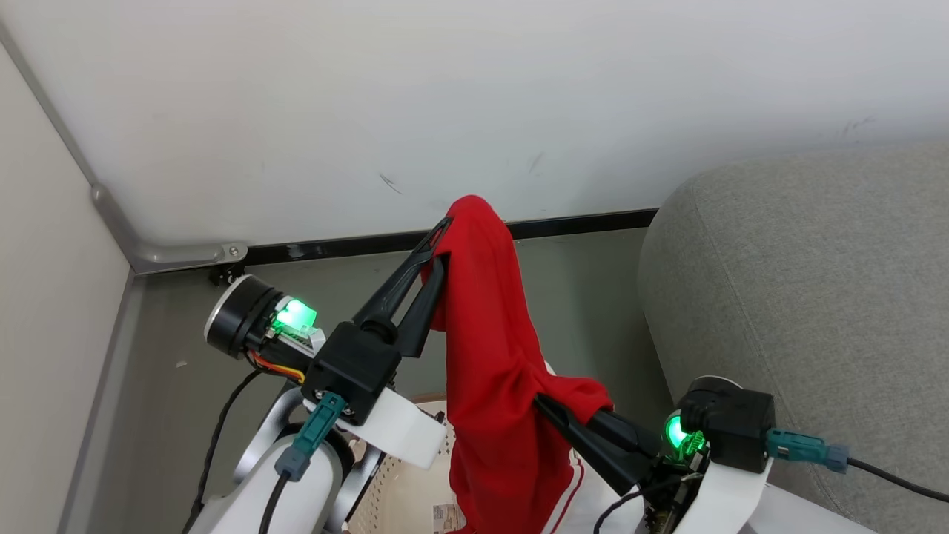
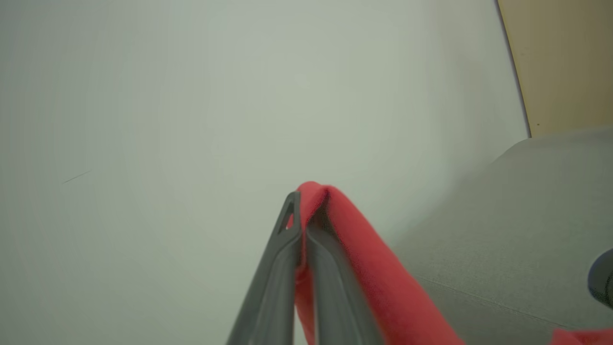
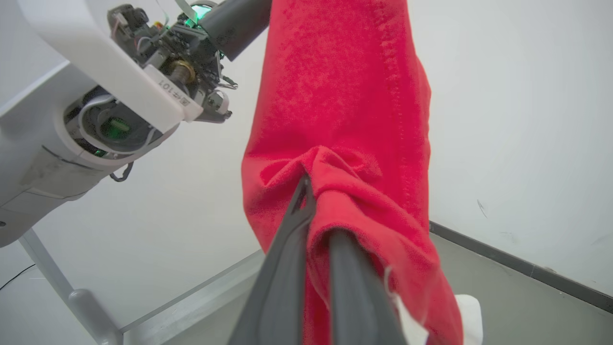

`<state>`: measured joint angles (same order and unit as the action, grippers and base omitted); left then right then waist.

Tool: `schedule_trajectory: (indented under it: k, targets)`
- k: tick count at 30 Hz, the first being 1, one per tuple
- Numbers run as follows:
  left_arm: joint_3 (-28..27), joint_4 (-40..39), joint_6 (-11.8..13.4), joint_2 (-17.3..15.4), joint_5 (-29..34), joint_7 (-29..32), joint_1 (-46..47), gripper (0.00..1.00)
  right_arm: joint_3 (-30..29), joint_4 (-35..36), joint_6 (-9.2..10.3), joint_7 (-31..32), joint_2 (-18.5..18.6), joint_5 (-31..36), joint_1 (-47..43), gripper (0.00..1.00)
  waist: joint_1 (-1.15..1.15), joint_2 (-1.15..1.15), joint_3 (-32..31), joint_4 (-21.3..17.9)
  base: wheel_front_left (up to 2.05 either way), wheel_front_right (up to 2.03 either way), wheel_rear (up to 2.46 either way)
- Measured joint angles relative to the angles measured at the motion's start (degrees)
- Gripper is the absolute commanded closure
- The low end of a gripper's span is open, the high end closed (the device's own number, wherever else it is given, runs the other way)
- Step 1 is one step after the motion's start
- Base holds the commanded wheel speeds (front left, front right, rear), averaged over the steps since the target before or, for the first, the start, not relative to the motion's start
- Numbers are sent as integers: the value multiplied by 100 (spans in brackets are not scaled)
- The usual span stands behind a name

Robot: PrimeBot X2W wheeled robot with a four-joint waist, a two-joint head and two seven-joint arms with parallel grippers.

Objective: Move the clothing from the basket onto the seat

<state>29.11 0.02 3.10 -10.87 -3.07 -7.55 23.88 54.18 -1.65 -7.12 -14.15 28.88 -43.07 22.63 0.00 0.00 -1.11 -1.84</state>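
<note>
Right end effector (image 1: 545,404) tips half-hidden inside clothing (image 1: 489,334).

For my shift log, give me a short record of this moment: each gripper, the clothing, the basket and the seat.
left gripper: shut on red garment, holding its top end high
right gripper: shut on the same garment, lower down
red garment: hanging over the basket
basket: low between the arms, partly hidden by the garment
seat: grey, at the right, garment not yet on it

White scuffed wall (image 1: 445,89), black baseboard (image 1: 334,243), grey floor (image 1: 185,348).
</note>
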Motion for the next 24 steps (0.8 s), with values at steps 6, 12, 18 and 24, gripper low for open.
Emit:
schedule_trajectory:
  k: [6, 12, 18, 24]
  targets:
    - [-58, 279, 51, 4, -223, 76, -316, 100, -256, 21, 0, -3, -26, 29, -5, 100, 0, 0, -6, -41, 0, 0, 0]
    - [-167, 455, 94, 12, -413, 81, -524, 100, -642, 34, 0, -3, -35, 88, -37, 100, 0, 0, -9, -116, 0, 0, 0]
    - [-215, 656, 92, 7, -636, 82, -766, 53, -1183, 58, 0, -4, -25, 145, -201, 100, 0, 0, -21, -214, 0, 0, 0]
    - [-244, 756, 55, 7, -791, 81, -969, 0, -1818, 70, 0, -4, 24, 344, -326, 100, 0, 0, -30, -323, 0, 0, 0]
